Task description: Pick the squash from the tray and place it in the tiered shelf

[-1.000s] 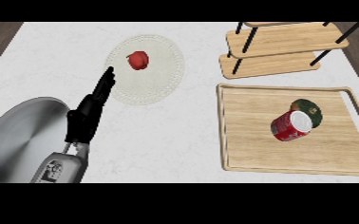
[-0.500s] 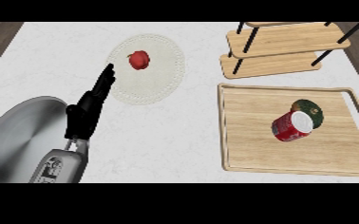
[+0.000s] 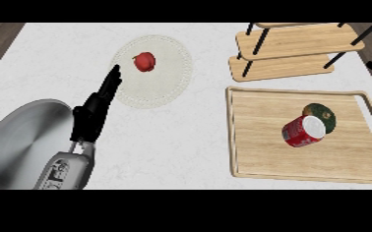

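White counter below me; my left hand (image 3: 93, 115) rests with straight fingers; my right is almost out of view; the squash (image 3: 320, 114), dark green, lies on the tray (image 3: 254, 142) touching a red can (image 3: 303, 131); probably hard, rounded, best gripped across its sides.

Squash (image 3: 320, 115): dark green, rounded, with an orange-tan patch facing up. It lies right of centre in the frame, on the wooden tray (image 3: 262, 128), toward the tray's right side, and appears to touch a red can at its lower left.

Tray: light wood, raised rim, flat on the desk, lower right.

Tiered shelf (image 3: 291, 49): light wooden boards on black posts, upper right, just above the tray.
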Controlling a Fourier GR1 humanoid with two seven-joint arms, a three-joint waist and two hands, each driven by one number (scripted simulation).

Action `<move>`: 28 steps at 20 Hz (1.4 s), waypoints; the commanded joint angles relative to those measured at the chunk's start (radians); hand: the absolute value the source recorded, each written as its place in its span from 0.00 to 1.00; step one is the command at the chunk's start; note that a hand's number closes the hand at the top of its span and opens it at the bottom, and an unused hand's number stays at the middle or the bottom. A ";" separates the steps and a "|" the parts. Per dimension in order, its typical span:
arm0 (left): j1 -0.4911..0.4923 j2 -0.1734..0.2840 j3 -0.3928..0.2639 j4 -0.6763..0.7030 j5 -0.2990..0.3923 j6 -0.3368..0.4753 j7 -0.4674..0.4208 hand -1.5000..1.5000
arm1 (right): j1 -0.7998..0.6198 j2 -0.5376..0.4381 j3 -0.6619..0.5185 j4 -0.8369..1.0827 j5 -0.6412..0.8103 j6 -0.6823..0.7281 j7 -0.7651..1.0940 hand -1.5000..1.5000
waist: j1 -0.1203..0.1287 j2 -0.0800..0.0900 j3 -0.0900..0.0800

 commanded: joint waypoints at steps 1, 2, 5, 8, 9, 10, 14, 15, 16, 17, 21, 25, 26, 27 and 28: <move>-0.011 -0.029 0.016 0.004 -0.022 -0.001 -0.005 0.50 | 0.004 0.053 -0.053 -0.030 0.021 0.050 0.026 0.00 | 0.001 0.000 0.000; 0.114 0.014 0.001 -0.120 0.001 -0.043 0.008 0.50 | 0.033 0.049 -0.041 -0.025 0.039 0.046 0.001 0.00 | 0.005 -0.001 0.000; 0.023 -0.038 0.006 -0.044 -0.041 -0.015 0.019 0.50 | -0.023 0.103 -0.027 -0.003 0.104 0.057 0.018 0.00 | 0.004 0.001 0.000; 0.038 -0.029 0.028 -0.006 -0.044 -0.030 -0.032 0.50 | 0.060 0.141 -0.039 -0.113 0.110 0.074 0.041 0.00 | 0.000 0.000 0.000; 0.008 0.006 0.064 -0.024 -0.002 -0.074 0.004 0.50 | -0.028 0.165 0.018 0.042 0.192 0.012 -0.012 0.00 | 0.007 0.001 0.000; 0.056 -0.049 -0.002 -0.025 -0.067 -0.032 -0.032 0.50 | -0.004 0.164 -0.003 -0.043 0.170 0.055 0.045 0.00 | 0.003 0.000 0.000; 0.073 -0.031 0.057 -0.014 -0.026 -0.063 -0.068 0.50 | -0.014 0.244 0.055 -0.004 0.267 -0.005 0.029 0.00 | 0.006 0.001 0.000; 0.027 -0.052 0.023 -0.056 -0.059 -0.053 0.029 0.50 | -0.038 0.225 0.003 -0.022 0.226 0.048 0.055 0.00 | 0.004 0.000 0.000; 0.008 -0.039 0.063 -0.020 -0.057 -0.048 0.002 0.50 | -0.007 0.227 -0.004 0.010 0.270 0.032 -0.015 0.00 | 0.003 0.001 0.000; 0.004 -0.047 0.053 -0.025 -0.069 -0.044 0.020 0.50 | 0.004 0.207 -0.034 -0.043 0.242 0.079 0.022 0.00 | 0.001 0.000 0.000; 0.039 -0.084 0.012 -0.111 -0.089 -0.027 0.082 0.50 | -0.090 0.204 -0.011 0.080 0.297 0.082 -0.001 0.00 | 0.007 0.001 0.000; 0.067 -0.094 0.025 -0.033 -0.110 -0.031 -0.035 0.50 | 0.000 0.249 0.004 0.063 0.374 0.049 -0.077 0.00 | 0.003 0.001 0.000; 0.024 -0.056 0.067 -0.052 -0.053 -0.091 0.026 0.50 | -0.101 0.285 0.040 0.025 0.346 0.089 0.074 0.00 | 0.006 0.001 0.000; 0.066 -0.067 0.057 -0.076 -0.076 -0.073 0.007 0.50 | -0.049 0.295 0.038 0.065 0.396 0.047 -0.025 0.00 | 0.005 0.001 0.000; 0.061 -0.087 0.042 -0.065 -0.099 -0.051 0.003 0.50 | -0.013 0.268 0.002 0.062 0.394 0.069 -0.043 0.00 | 0.003 0.001 0.000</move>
